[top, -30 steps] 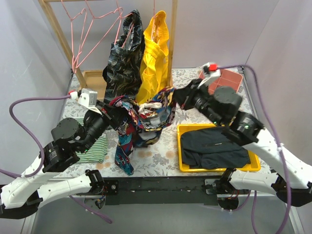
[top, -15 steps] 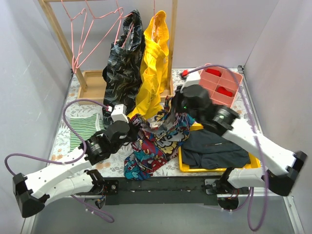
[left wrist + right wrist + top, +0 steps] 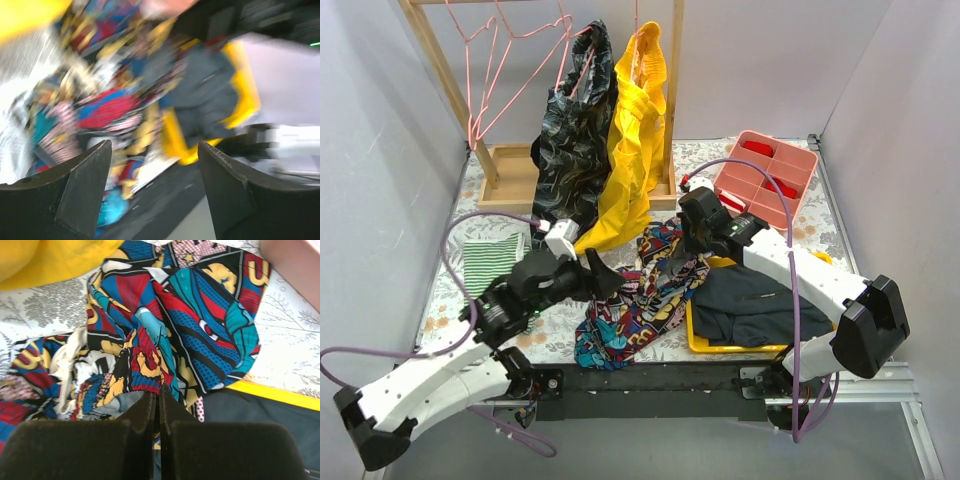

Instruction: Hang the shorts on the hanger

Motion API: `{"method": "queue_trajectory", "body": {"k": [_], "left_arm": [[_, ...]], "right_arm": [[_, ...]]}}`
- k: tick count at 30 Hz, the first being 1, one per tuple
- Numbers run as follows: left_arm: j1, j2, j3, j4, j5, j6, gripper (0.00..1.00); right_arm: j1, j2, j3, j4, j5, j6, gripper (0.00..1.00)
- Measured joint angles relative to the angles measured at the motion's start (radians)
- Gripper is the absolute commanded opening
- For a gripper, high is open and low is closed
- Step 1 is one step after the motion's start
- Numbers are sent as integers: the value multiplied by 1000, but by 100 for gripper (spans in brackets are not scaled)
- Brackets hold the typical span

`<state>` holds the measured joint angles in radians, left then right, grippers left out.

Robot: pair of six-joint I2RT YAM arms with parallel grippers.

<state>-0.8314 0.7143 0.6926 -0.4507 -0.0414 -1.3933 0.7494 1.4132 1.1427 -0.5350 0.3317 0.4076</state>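
**Top external view.** The floppy comic-print shorts (image 3: 638,295), in red, blue, black, white and yellow, lie rumpled on the table's floral cloth (image 3: 450,290). Their long axis runs on a diagonal. The upper end is at the right gripper (image 3: 682,250) and the lower end points toward the near edge, left of the flat yellow plastic tray (image 3: 692,335). A dark folded garment (image 3: 760,300) fills that tray. The left gripper (image 3: 608,278) sits at the shorts' left edge. The thin pink wire hanger (image 3: 470,95) is one of several alike on the wooden rack (image 3: 440,70) at the far left, well apart from the shorts. A black-grey patterned garment (image 3: 570,130) and a plain yellow garment (image 3: 635,120) hang beside it. A pink compartment box (image 3: 770,175) stands at the far right, and a green-striped cloth (image 3: 485,260) lies on the left.

**Left wrist view.** Everything here is blurred by motion. The left gripper (image 3: 152,147) has its two dark fingers (image 3: 82,185) spread wide with nothing between them. Beyond them lie the shorts (image 3: 100,105), the yellow tray (image 3: 245,95) and the dark garment (image 3: 205,90).

**Right wrist view.** The right gripper (image 3: 158,395) has its black fingers (image 3: 140,415) pressed together, pinching the shorts (image 3: 180,315) at their gathered elastic waistband. The printed cloth fans away from the tips, creased and soft. Its far edge lies beside the yellow garment (image 3: 45,260) and its right edge over the tray's rim (image 3: 275,392). The dark garment (image 3: 260,420) lies below that rim.
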Motion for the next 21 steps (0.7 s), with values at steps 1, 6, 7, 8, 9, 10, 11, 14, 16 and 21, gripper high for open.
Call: {"method": "queue_trajectory", "body": {"k": [1,6,7,8,9,10,11,14,16,21], "left_arm": [[0,-27,25,1,8,10,70],[-1,-64,306,-6,-93,123,71],[-1,-35,385,-3,-135,163,73],[-1,4,454,10,-175,198,74],[0,55,534,20,-220,238,76],[7,108,599,37,-257,277,79],[23,165,658,58,-284,316,79],[130,329,815,78,-301,393,79],[260,452,929,69,-247,409,75],[652,690,1112,69,-15,364,68]], "right_arm": [[-1,0,0,7,-10,-1,1],[-6,0,0,31,-49,-6,1],[-6,0,0,37,-58,-7,1],[-7,0,0,43,-67,-8,1],[-8,0,0,45,-73,-9,1],[-8,0,0,46,-80,-11,1],[-8,0,0,47,-84,-12,1],[-8,0,0,49,-102,-17,1],[-9,0,0,53,-113,-21,1],[-9,0,-2,66,-140,-27,1]]}}
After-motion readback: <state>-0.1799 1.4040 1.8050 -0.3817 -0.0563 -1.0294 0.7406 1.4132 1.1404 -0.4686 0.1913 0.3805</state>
